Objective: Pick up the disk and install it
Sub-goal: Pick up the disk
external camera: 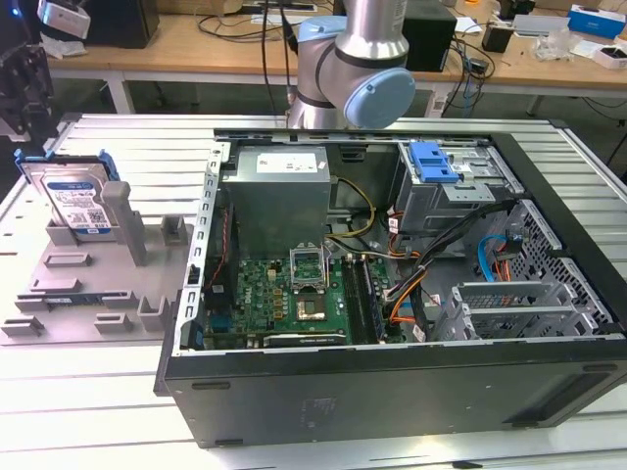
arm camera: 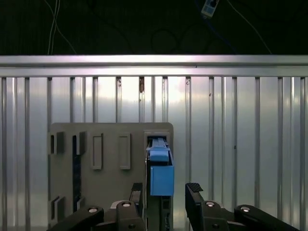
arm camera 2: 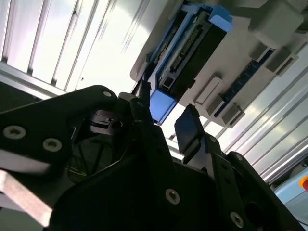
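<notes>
Disk with blue-and-white label stands between spread jaws.

Cluttered wooden workbench behind

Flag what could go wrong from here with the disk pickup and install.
1. The open gripper straddles the disk, which stands nearer one jaw than the other; closing could tilt it in the holder.
2. The jaws line up with the blue bracket; the plastic may flex or slip in the grip.
3. Loose cables inside the case could snag the disk on the way in.
</notes>
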Motion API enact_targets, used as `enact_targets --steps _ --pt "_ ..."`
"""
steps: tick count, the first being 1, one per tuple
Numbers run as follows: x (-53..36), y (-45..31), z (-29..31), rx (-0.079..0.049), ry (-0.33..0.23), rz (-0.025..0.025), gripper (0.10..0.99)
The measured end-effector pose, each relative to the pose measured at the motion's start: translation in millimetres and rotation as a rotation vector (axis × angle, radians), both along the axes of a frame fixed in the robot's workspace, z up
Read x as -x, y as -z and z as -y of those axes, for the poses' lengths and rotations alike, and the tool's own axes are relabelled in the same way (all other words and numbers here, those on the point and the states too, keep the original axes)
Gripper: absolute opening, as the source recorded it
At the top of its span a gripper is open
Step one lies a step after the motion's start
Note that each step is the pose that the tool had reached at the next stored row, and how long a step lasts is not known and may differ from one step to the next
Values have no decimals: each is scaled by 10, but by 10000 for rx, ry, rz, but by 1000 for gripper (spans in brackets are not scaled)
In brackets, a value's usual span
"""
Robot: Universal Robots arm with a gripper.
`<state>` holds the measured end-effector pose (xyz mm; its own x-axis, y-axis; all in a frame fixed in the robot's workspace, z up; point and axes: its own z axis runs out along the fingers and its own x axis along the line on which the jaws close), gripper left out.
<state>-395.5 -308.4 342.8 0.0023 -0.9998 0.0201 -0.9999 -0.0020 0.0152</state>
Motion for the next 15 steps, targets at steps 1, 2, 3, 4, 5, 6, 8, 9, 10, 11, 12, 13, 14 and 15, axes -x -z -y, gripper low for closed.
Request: enact_targets --steps 1,2,3,4,5,6,8,9,10,11,12,13,14,15 --pt "7 29 0 -1 -17 -1 482" --pt "11 45 0 0 -27 -2 482" --pt "15 57 0 0 -36 -3 482" --pt "18 67 0 -1 -43 -4 482" --pt "21 78 0 -1 -51 -4 482" --pt "26 89 1 1 -60 -9 482" --pt "32 102 5 1 -67 -23 482" --pt "33 110 8 -1 -73 -28 482" --pt "35 123 13 0 -80 -37 482" --pt "35 136 18 -1 -81 -40 482" --pt "35 145 19 0 -80 -41 482" --pt "35 149 20 0 -80 -42 482" --pt "35 158 20 0 -81 -40 482" --pt "35 165 20 -1 -81 -41 482"
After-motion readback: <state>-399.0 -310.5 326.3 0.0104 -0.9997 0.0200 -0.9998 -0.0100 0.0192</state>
